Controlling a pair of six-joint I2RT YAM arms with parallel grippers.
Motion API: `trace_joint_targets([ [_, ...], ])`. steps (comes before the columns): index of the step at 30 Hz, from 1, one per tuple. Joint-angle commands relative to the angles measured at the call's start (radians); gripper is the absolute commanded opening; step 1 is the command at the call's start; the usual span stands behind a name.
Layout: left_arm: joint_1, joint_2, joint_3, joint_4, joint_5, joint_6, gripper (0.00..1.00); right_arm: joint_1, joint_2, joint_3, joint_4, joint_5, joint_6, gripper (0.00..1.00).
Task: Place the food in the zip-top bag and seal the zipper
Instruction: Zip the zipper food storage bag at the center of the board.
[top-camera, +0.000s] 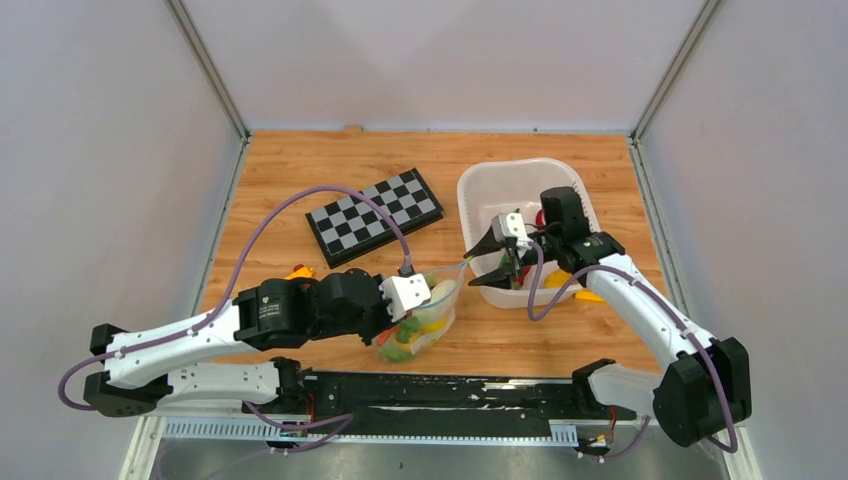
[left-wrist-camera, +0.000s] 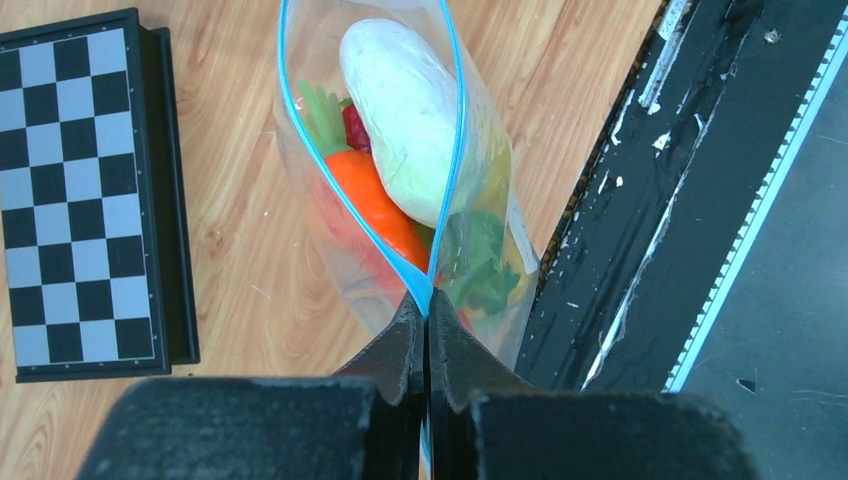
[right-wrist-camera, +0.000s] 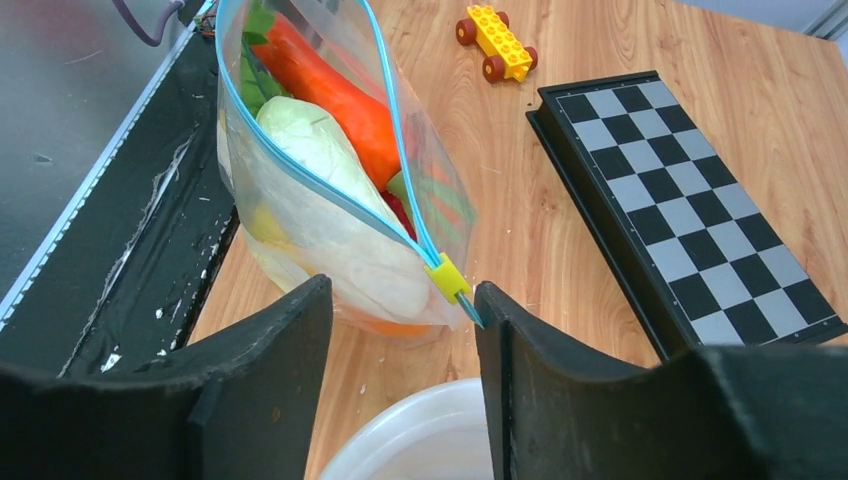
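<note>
Black left end effector (left-wrist-camera: 428, 330), lower centre of its wrist view, is clamped on one end of the teal-blue zipper strip (left-wrist-camera: 462, 150) of the clear crinkly zip-top bag (left-wrist-camera: 335, 255), mouth gaping, toy food (left-wrist-camera: 400, 110) inside, on the wooden surface (left-wrist-camera: 250, 250). Right end effector (right-wrist-camera: 402, 290) stands apart, fingers flanking the yellow slider (right-wrist-camera: 447, 278), perhaps touching.

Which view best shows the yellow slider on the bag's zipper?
Right wrist view: the yellow slider sits large at the zipper's near end, between the open right gripper's fingers. In the top external view it is too small to make out; the left wrist view does not show it.
</note>
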Motion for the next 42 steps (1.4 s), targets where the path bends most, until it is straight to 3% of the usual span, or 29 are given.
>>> trace_joint_targets([
  [1,-0.003,-0.024,0.046,0.028,0.021,0.021,0.0,-0.003,0.018,0.049,0.067,-0.065,-0.007,0.49],
  [14,-0.004,-0.051,0.04,0.029,-0.006,0.009,0.0,-0.002,0.035,0.057,0.055,-0.008,-0.023,0.24],
  [21,-0.003,-0.055,0.037,0.031,-0.008,0.009,0.0,-0.004,0.013,0.033,0.071,0.017,-0.02,0.24],
  [29,-0.003,-0.069,0.026,0.031,-0.01,0.0,0.0,-0.003,-0.005,-0.003,0.08,0.013,-0.026,0.32],
  [42,-0.003,-0.07,0.018,0.033,0.0,-0.001,0.0,-0.004,0.005,-0.014,0.027,0.013,-0.073,0.29],
])
